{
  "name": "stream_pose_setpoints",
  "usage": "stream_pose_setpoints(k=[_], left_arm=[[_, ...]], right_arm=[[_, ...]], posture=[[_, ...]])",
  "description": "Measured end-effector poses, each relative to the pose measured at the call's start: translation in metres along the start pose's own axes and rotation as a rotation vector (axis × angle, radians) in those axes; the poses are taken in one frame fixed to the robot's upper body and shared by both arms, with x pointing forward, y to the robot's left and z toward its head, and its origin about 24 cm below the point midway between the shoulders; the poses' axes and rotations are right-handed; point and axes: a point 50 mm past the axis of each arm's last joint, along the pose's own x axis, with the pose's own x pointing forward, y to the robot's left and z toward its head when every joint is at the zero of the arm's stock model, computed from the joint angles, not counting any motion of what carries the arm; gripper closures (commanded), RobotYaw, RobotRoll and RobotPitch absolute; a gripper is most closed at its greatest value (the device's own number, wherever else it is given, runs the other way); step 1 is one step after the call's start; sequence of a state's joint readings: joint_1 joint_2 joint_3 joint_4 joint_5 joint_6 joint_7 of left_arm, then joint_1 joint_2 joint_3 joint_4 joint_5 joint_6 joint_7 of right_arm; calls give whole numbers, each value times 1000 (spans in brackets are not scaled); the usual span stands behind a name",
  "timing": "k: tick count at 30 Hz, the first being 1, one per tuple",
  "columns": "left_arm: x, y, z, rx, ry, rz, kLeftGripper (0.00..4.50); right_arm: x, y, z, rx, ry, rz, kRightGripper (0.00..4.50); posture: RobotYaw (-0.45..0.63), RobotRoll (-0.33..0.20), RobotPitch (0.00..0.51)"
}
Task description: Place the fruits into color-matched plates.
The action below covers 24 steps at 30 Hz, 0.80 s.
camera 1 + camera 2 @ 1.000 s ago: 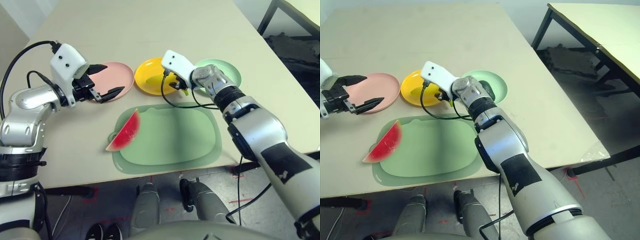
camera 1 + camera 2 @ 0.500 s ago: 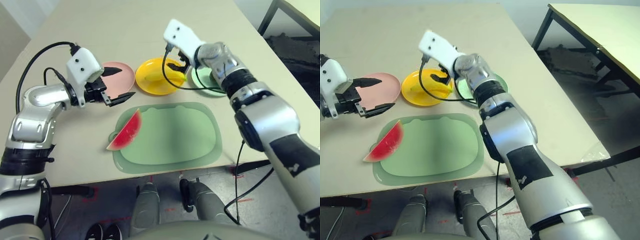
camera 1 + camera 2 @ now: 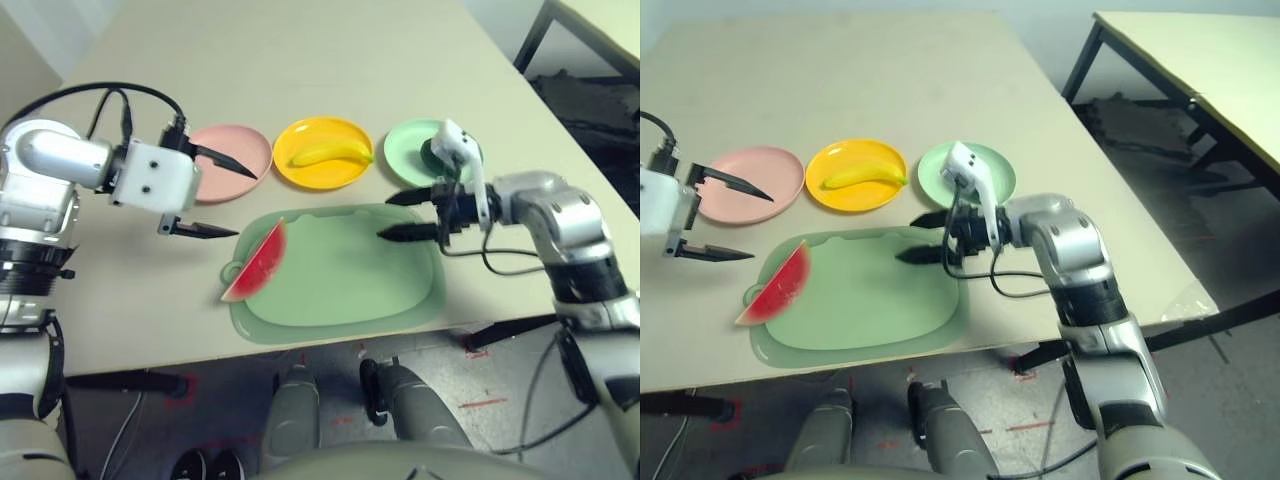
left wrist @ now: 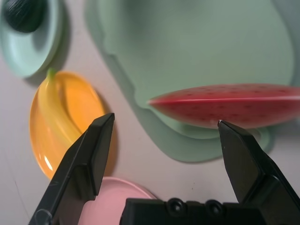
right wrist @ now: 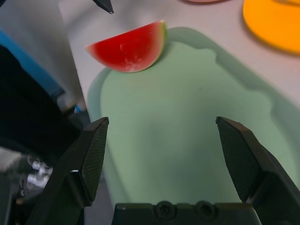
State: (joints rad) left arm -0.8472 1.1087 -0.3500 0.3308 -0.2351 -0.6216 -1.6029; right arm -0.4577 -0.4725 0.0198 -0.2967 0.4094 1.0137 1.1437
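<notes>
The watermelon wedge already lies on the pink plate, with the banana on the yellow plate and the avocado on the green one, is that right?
Not quite: the watermelon wedge lies on the pale green mat, as the left eye view shows; the pink plate holds nothing. The banana and avocado are as you say.

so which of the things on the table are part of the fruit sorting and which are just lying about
Part of the job:
- watermelon wedge, on the mat's left edge
- banana, on the yellow plate
- avocado, on the green plate
- pink plate, bare

Just lying about:
- pale green mat
</notes>
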Motion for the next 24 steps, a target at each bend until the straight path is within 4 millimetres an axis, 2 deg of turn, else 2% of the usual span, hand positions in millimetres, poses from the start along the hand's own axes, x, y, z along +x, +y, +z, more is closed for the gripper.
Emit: stream_pose_setpoints(k=[6,11,14,17,24], left_arm=[[12,-2,6,137,-9,-153,0],[20,-2,6,218,-17,-222,0],[24,-4,5,250,-16,-255,0],[33,-6,2,297,-12,-306,0],[52,1,4,371,-51,-335,0]], right_arm=[[2,15,-22,-81,-173,-69,43],[0,16,-34,-280,-347,-148,43],[-1,17,-50,-377,-334,-155,43],[3,23,-69,-400,-283,-119,43],[14,29,-52,-435,-355,-132,43]], posture=[[-10,0,187],[-13,0,184],[-8,0,182],[-18,0,183],[-58,0,182]])
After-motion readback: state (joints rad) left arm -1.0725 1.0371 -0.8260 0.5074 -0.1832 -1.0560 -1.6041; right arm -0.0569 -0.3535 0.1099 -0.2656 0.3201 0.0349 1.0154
